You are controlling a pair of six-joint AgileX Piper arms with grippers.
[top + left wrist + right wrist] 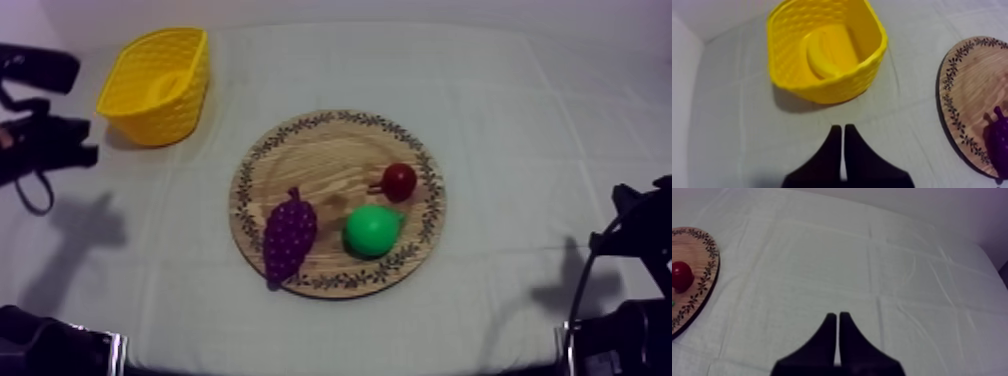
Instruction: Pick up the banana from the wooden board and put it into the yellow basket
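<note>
Well, from above, the yellow basket [190,100] sits at the table's [520,120] far left corner. From the left wrist, the banana [827,55] lies curved inside it, and the left gripper [843,134] has its fingers together. From the right wrist, the right gripper [838,319] has its fingers together too.

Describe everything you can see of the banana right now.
The banana is a smooth, curved yellow toy, plastic by the look. It lies inside the yellow basket, on its floor, close to one wall. The basket's near wall hides its lower edge. Only the basket touches it; the left gripper, shut, is outside the basket.
</note>
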